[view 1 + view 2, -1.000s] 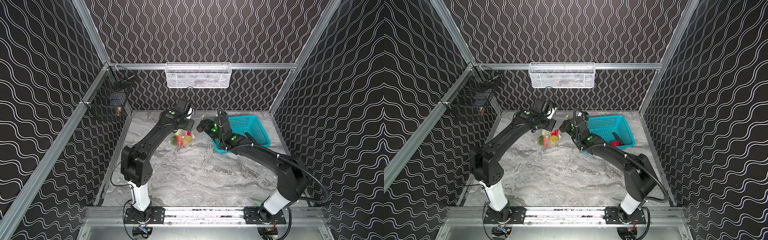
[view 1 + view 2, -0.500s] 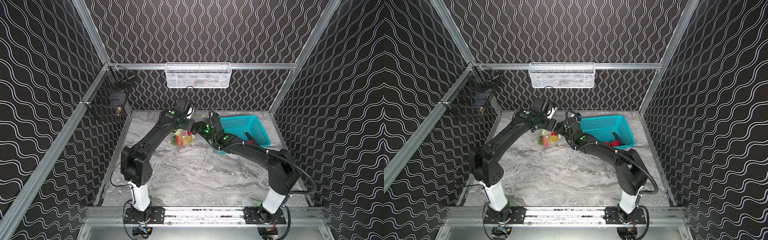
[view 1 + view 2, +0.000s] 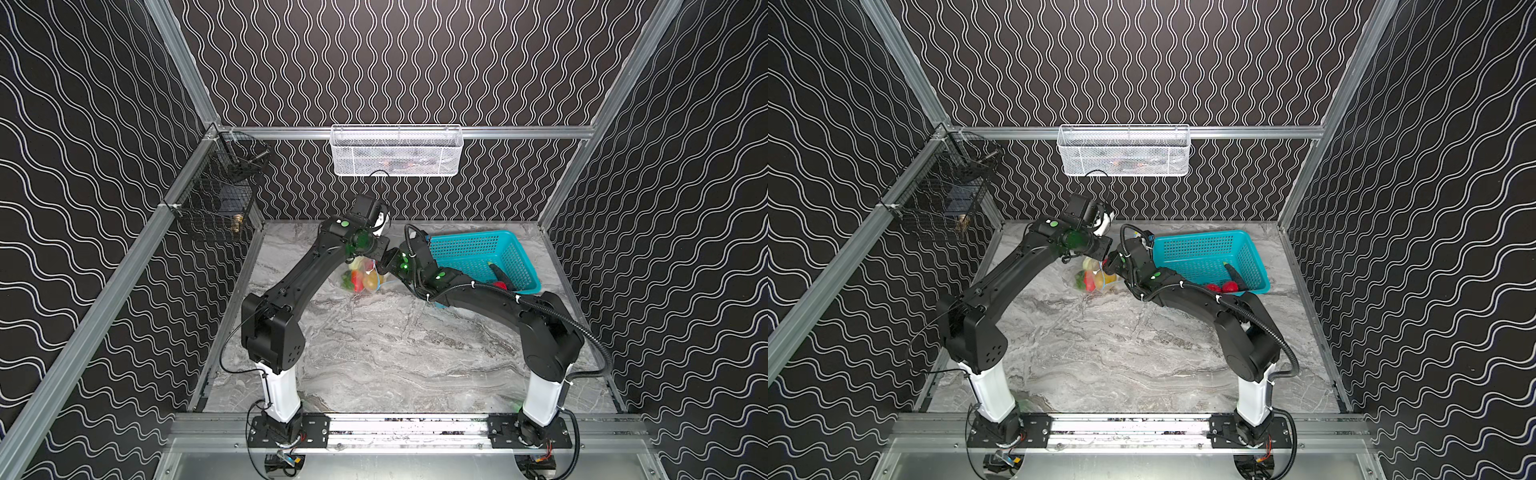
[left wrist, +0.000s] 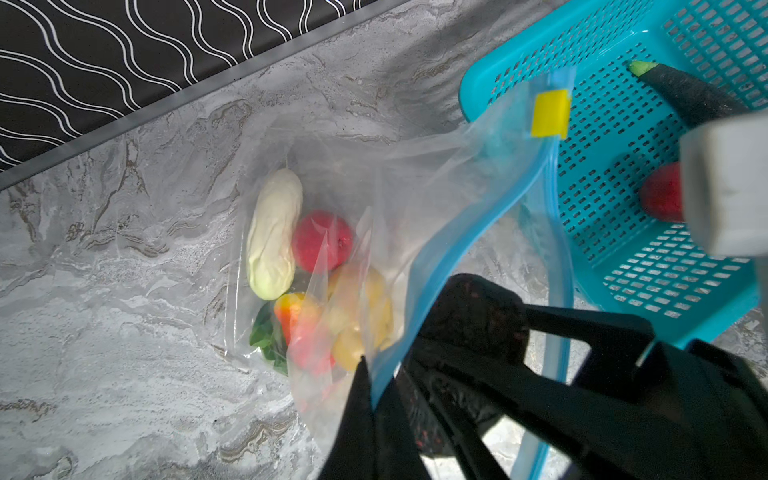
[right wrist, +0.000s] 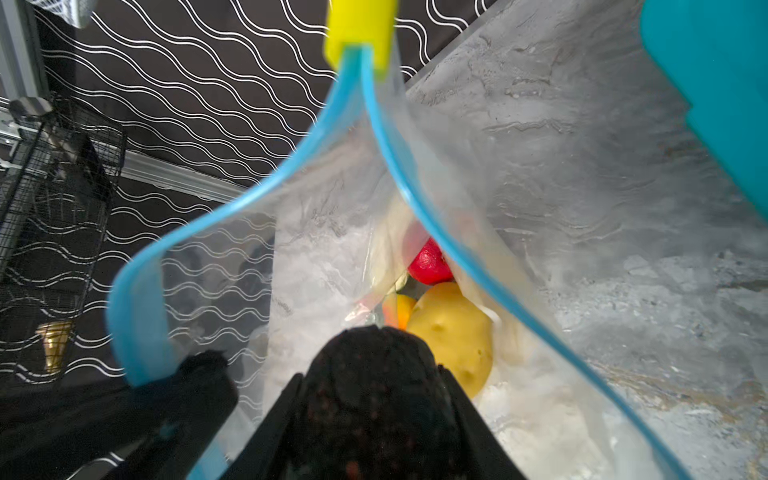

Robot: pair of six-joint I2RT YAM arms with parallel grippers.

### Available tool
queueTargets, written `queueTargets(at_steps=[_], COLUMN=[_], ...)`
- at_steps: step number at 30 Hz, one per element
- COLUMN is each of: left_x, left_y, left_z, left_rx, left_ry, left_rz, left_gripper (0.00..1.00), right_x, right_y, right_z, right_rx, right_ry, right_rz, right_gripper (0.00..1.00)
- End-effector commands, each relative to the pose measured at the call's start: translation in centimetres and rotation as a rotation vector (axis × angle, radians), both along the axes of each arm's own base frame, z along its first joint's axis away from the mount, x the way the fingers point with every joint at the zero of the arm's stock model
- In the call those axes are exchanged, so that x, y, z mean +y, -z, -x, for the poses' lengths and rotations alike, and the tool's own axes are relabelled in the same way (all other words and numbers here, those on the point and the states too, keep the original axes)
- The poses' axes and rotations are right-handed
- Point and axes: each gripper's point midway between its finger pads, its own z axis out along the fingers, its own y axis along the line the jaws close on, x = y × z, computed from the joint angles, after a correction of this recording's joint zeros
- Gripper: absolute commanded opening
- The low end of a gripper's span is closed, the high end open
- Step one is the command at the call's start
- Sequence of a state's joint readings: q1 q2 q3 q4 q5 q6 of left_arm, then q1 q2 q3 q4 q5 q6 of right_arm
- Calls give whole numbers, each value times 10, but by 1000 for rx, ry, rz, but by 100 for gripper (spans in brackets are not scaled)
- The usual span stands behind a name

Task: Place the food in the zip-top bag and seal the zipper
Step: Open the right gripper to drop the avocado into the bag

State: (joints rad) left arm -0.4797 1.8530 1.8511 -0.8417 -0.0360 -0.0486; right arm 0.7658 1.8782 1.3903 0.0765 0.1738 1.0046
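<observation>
loading stage, past halfway by the counts below. clear bag [image 4: 332,166] on the bench [image 3: 395,345], just beside the teal basket [image 4: 623,232], mouth raised and gaping. left hand [image 4: 376,399] clamped narrow on one lip of the blue zipper [image 4: 478,232], holding the mouth up. right hand [image 5: 370,415] partly spread around a dark piece [image 4: 473,311], poised at the open mouth, not yet let go.

already inside the bag: white oblong piece [image 4: 274,237], red fruit [image 4: 322,241], yellow potato [image 5: 453,332], orange-red piece [image 4: 301,328] with green leaves.

left in the basket: dark long piece [image 4: 690,95] with a green tip, and two red fruits [image 3: 1212,287], both visible in a top view.

yellow slider [image 4: 549,113] parked at one end of the zipper, lips well apart, so sealing not begun.

remaining, by this reading: drop the dark piece, carry over the three basket pieces, then run the slider along the strip.
</observation>
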Motion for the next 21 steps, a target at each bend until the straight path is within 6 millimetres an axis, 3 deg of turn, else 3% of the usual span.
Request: queueTargets(at_steps=[1,2,3,7,18,19,21], left_x=[-1,-1,-1,1,0,-1,0], left_y=[-1,-1,-2,-3,2,2,3], left_z=[1,1,1,0,-1,-1,-1], left_rx=[1,0,-1,-12,4,3,2], left_ry=[9,8,7,2,1,1,1], left_rz=[8,7,6,-5,-2,-2,-7], left_gripper=[0,0,0,0,0,0,0], right_x=[4,5,7,14,9,7,5], right_y=[-2,-4,7,5,1,-15,-19], right_z=[-3,-3,-5,-8,-2,-1,1], right_rx=[-14,-16,-2,-6,-13,-35,-42], right_ry=[-4,-5,-8,-27,-25,-24,-21], right_rz=[-3,-8,8,12,-6,-27,-31], right_gripper=[53,56,58,68,75,75,75])
